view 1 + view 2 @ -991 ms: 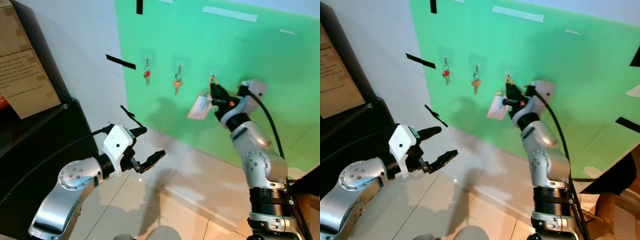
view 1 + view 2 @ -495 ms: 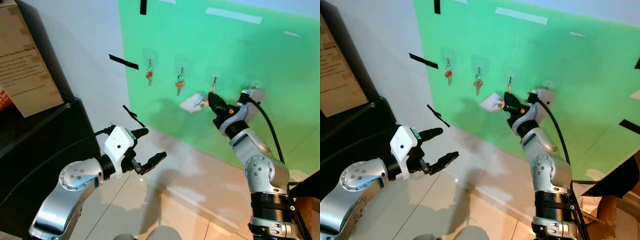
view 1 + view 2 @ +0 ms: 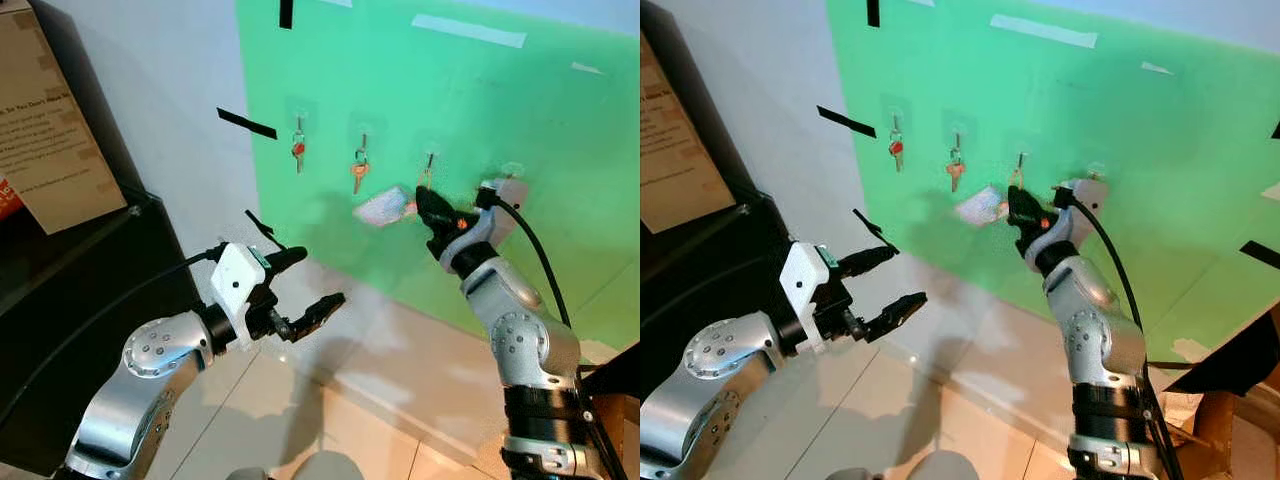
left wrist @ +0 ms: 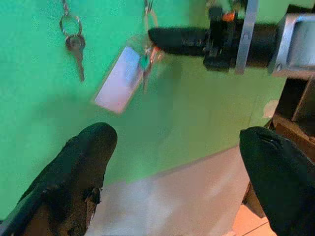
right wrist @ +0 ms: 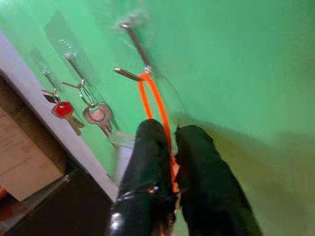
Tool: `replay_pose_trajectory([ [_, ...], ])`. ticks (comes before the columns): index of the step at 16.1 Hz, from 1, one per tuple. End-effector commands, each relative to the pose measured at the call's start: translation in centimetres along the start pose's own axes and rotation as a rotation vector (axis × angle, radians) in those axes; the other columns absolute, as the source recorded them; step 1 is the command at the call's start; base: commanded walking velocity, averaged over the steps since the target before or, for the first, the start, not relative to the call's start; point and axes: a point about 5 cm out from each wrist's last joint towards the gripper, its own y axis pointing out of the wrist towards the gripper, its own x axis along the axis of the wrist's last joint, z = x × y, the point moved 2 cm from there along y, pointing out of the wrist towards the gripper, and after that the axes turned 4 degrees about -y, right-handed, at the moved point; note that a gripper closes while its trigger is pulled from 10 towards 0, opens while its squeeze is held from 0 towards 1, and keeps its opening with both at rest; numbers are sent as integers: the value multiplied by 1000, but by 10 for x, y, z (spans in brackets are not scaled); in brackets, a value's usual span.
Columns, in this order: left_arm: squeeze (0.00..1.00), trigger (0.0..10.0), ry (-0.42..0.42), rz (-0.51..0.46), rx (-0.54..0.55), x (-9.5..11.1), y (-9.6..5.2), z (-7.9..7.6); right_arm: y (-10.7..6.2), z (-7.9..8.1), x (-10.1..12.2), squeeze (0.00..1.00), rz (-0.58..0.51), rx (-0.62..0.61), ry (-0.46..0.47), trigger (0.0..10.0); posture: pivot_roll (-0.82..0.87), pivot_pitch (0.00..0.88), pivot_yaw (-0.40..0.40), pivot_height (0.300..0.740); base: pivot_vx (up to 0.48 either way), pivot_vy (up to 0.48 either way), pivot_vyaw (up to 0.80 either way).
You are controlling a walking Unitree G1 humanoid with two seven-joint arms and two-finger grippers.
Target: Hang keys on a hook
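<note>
Two black fingers of the right gripper [image 5: 170, 147] pinch an orange loop [image 5: 152, 98] whose top hangs over a metal hook [image 5: 129, 73] on the green board [image 3: 520, 120]; its pale tag [image 3: 385, 208] swings beside. The left gripper [image 3: 300, 285] hovers spread, empty, before the wall.

Counting what we see on and before the green wall

We count four hooks in a row across the upper middle: one carries a red-headed key [image 3: 294, 149], one an orange-headed key [image 3: 355, 170], one [image 3: 428, 160] the orange loop [image 5: 156, 105] with one pale tag [image 3: 383, 209], and one [image 3: 511, 170] at right. Two grippers: the left gripper [image 3: 304, 283] at lower left, the right gripper [image 3: 423, 200] at centre. Three white tape strips sit along the top; several black strips, number uncertain.
</note>
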Motion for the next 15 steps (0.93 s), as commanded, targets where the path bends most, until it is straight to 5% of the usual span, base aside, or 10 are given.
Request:
replay_pose_trajectory([
  [1, 298, 10000, 13, -20, -15, 7, 0, -1, -5, -8, -19, 1000, 82, -26, 31, 10000, 105, 0, -1, 740, 0, 0, 0],
  [4, 302, 10000, 15, -16, -1, 5, 0, 0, -12, -3, -16, 1000, 54, 12, 8, 10000, 97, 0, -1, 740, 0, 0, 0],
  [7, 294, 10000, 17, 40, 174, -13, -2, 14, -31, 2, -22, 1000, 96, 61, -213, 10000, 75, 0, -5, 740, 0, 0, 0],
  [11, 282, 10000, 10, 84, 372, -32, -9, 26, -54, 10, -37, 1000, 182, 119, -288, 10000, 58, 0, -20, 740, 0, 0, 0],
  [15, 282, 10000, 33, 151, 580, -54, -31, 34, -58, -15, -38, 1000, 169, -118, -324, 10000, 70, 0, -59, 740, 0, 0, -400],
])
